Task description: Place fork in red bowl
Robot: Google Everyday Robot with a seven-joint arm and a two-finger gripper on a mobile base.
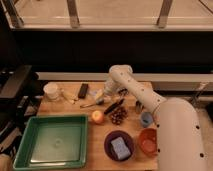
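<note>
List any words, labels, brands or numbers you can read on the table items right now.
None can be read.
No print shows on the green tray, the red bowl, the purple bowl or the dark box.
Any label on the white cup cannot be made out.
The gripper, low over the utensils at the back of the table, shows no marking.
</note>
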